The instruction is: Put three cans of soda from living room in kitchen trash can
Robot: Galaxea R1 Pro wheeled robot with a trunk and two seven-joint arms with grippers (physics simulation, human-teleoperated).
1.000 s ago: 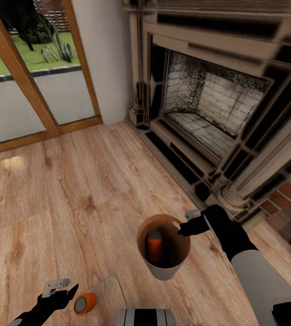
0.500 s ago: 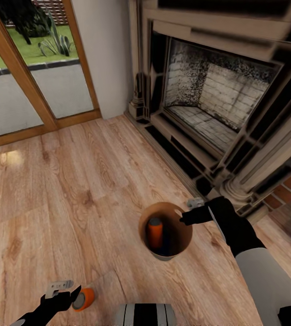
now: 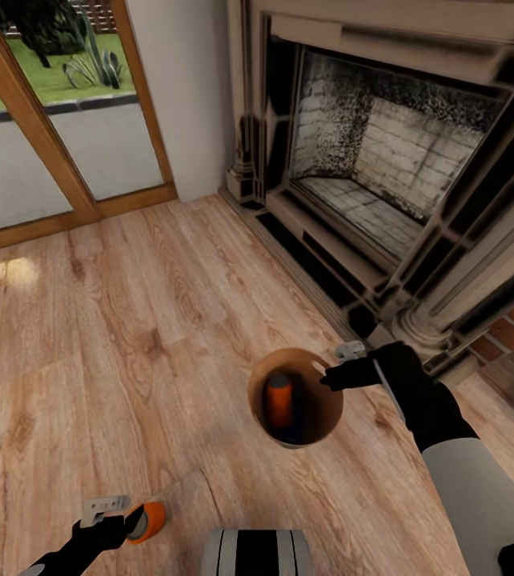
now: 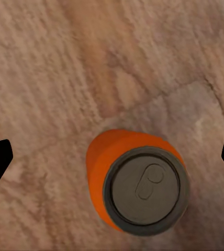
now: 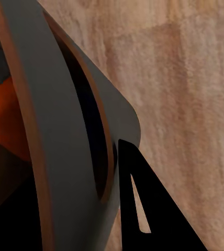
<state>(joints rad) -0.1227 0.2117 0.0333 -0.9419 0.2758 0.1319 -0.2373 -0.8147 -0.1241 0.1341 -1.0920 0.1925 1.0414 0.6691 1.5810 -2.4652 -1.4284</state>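
Our right gripper (image 3: 325, 374) pinches the trash can's (image 3: 331, 419) rim — one orange can (image 3: 279, 402) stands inside. Near left, our left gripper (image 3: 117, 524) is open over another orange can (image 4: 135, 183) — on the wood floor (image 3: 129, 336).

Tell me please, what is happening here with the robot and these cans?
The robot stands on a wood floor by a fireplace. Its right pincer grips the rim of the trash can, which already has an orange can inside. The left pincer is open over a second orange can, seen top-on between its fingers in the left wrist view. That can is not in the bin yet.
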